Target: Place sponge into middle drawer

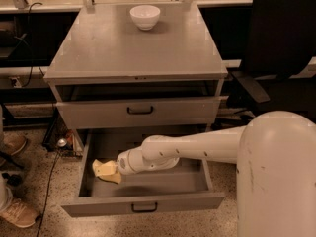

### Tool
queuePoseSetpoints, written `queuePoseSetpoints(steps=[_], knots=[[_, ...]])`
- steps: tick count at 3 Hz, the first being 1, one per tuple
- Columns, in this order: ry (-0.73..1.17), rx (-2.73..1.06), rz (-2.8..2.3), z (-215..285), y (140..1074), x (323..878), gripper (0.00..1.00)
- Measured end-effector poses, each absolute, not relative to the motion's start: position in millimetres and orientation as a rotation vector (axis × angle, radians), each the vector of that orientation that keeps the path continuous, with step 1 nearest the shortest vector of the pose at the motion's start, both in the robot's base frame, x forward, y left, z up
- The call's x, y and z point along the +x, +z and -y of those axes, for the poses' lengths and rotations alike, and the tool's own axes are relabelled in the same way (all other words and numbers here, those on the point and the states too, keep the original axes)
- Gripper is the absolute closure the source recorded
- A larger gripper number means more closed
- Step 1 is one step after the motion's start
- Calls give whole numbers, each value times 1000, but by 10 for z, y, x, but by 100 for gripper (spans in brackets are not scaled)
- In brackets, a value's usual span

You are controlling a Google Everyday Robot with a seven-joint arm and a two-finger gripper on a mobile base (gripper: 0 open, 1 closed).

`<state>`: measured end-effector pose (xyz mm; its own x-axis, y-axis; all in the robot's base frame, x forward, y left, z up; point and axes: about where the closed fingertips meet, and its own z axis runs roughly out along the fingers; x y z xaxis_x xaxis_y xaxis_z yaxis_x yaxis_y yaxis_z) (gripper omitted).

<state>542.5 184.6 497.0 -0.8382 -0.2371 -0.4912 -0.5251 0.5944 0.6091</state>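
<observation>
Sponge [104, 170] between gripper [115, 169] fingers, inside middle drawer [143, 204]

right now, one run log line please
step: placing | gripper: inside open middle drawer, left side | sponge: being released

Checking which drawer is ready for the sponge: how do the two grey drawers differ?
The middle drawer is pulled far out, its inside showing; the upper drawer is nearly shut, inside hidden. The gripper, releasing the sponge, reaches into the middle drawer's left part, not the upper drawer. Both are grey with small black handles.
</observation>
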Motion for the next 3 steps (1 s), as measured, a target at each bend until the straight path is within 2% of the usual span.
queuePoseSetpoints(steps=[2, 3], knots=[[1106, -595, -2451, -1812, 4973, 5416, 4], [1081, -543, -2388, -1605, 4986, 5466, 0]])
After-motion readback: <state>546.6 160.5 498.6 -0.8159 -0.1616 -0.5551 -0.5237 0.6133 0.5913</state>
